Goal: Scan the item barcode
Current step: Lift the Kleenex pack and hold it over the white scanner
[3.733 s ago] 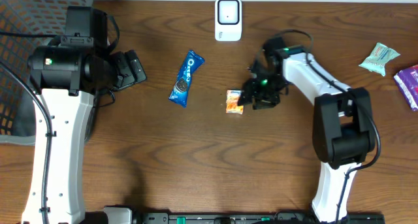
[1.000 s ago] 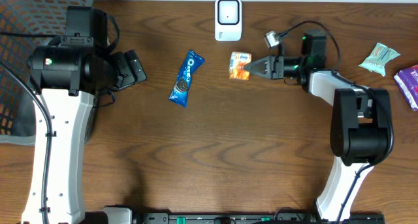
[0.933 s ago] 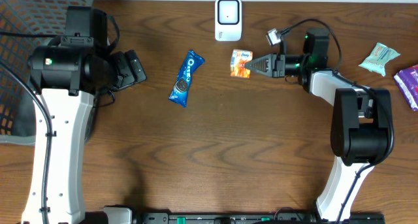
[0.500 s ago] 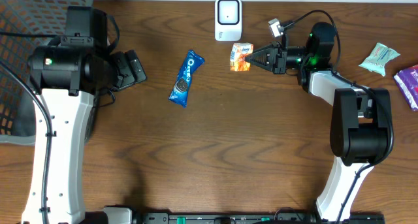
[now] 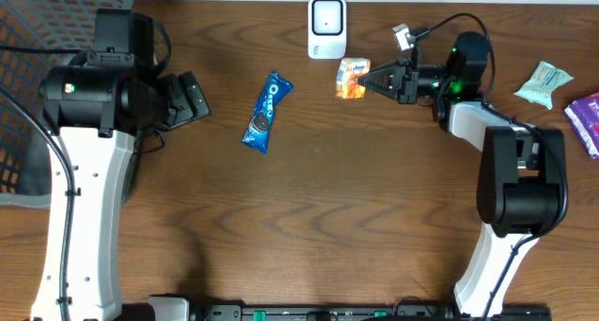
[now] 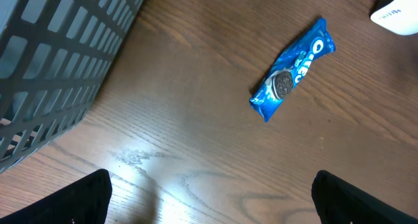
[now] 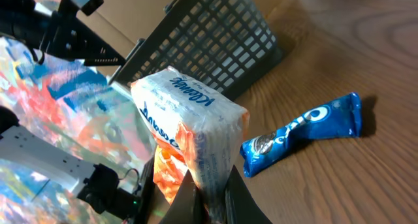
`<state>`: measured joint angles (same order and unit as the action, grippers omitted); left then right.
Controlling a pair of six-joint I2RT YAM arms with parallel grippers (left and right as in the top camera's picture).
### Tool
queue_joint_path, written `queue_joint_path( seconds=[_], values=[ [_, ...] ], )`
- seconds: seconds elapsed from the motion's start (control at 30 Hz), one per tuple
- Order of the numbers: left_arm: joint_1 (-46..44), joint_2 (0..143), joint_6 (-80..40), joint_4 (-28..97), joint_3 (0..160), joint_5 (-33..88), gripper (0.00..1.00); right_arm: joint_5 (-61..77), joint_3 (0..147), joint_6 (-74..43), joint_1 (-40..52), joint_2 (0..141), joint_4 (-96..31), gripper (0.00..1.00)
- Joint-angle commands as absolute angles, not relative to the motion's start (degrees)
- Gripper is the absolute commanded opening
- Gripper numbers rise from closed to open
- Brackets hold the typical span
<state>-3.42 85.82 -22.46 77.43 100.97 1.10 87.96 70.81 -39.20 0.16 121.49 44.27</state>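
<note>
Jaws of left gripper (image 5: 192, 98) — spread wide, empty, far left of the scanner (image 5: 327, 27). Oreo pack (image 5: 267, 112): flat on tabletop (image 5: 309, 218), left of the scanner, nearer the robot. Tissue pack (image 5: 352, 78): held off the tabletop just right of the scanner's near corner. Jaws of right gripper (image 5: 372, 80) — clamped on that pack's edge, right of the scanner. Green packet (image 5: 543, 84), purple packet (image 5: 585, 120): far right of the scanner.

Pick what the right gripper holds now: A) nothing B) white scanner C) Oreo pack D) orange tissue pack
D: the right gripper is shut on the orange tissue pack, lifted near the white scanner; the Oreo pack lies on the table.
</note>
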Motion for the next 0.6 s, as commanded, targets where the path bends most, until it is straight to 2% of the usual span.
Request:
queue_joint_path(
  seconds=[0.0,0.2,0.37,0.47,0.57],
  values=[
    [-3.2,86.1,-22.1,77.6,101.1,0.2,0.98,79.9,71.2,-52.2,-0.6,121.9,44.4,0.01],
    [-3.2,86.1,-22.1,77.6,101.1,0.2,0.98,64.7,71.2,-62.3,1.1,121.2,47.5,0.01],
    [-3.2,86.1,-22.1,77.6,101.1,0.2,0.98,50.5,74.4,-61.5,4.8,119.9,44.3,0.02],
    [-3.2,86.1,-22.1,77.6,101.1,0.2,0.98,42.0,80.7,-54.6,6.7,119.8,30.7,0.02],
    [-3.2,86.1,-22.1,77.6,101.1,0.2,0.98,27.9,91.2,-42.3,9.1,119.8,6.8,0.02]
  ],
)
